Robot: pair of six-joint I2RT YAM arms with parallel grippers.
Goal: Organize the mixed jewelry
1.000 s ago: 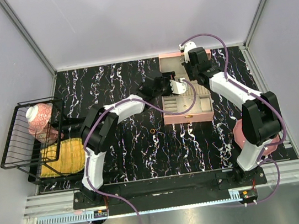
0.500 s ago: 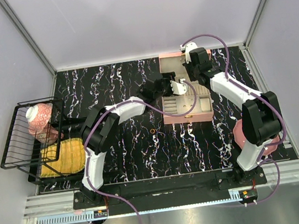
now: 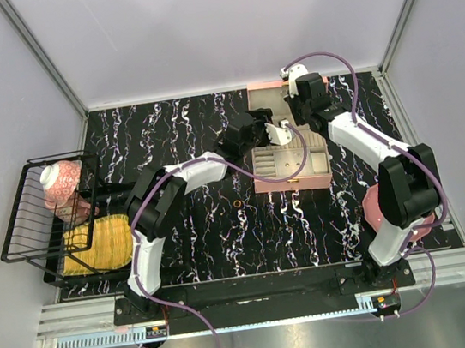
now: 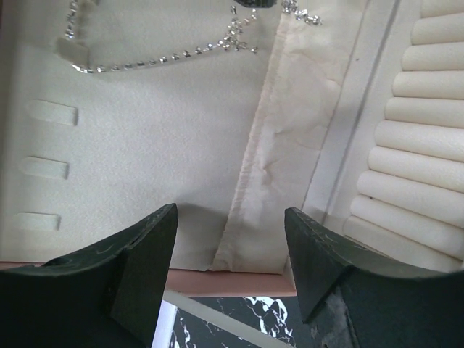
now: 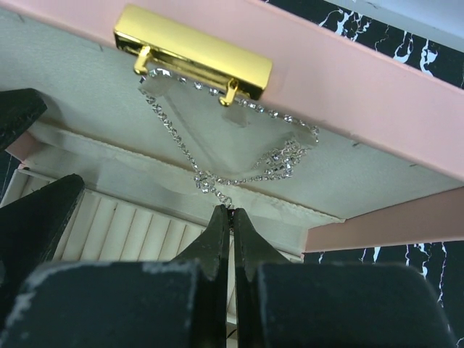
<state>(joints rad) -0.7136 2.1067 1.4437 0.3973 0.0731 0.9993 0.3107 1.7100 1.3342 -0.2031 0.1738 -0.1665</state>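
The pink box [image 3: 292, 181] stands open at the back right, its lid [image 3: 267, 97] laid back. A thin silver chain [image 5: 217, 176] hangs across the cream lid lining below the gold clasp [image 5: 192, 51]; it also shows in the left wrist view [image 4: 167, 58]. My right gripper [image 5: 230, 212] is shut on the chain's lower end, over the seam between the lid and the ring rolls [image 5: 138, 228]. My left gripper [image 4: 232, 239] is open and empty, over the box's near left edge, next to the right one [image 3: 292, 119]. A small gold ring [image 3: 236, 202] lies on the marble table left of the box.
A black wire rack [image 3: 25, 242] at the left holds a pink patterned bowl [image 3: 60, 181] and a yellow ribbed mat [image 3: 108, 241]. A round pink disc [image 3: 373, 206] lies at the right behind the right arm. The table edge runs along the front.
Only the left gripper has shifted slightly. The right gripper stays shut on the chain and the left stays open.
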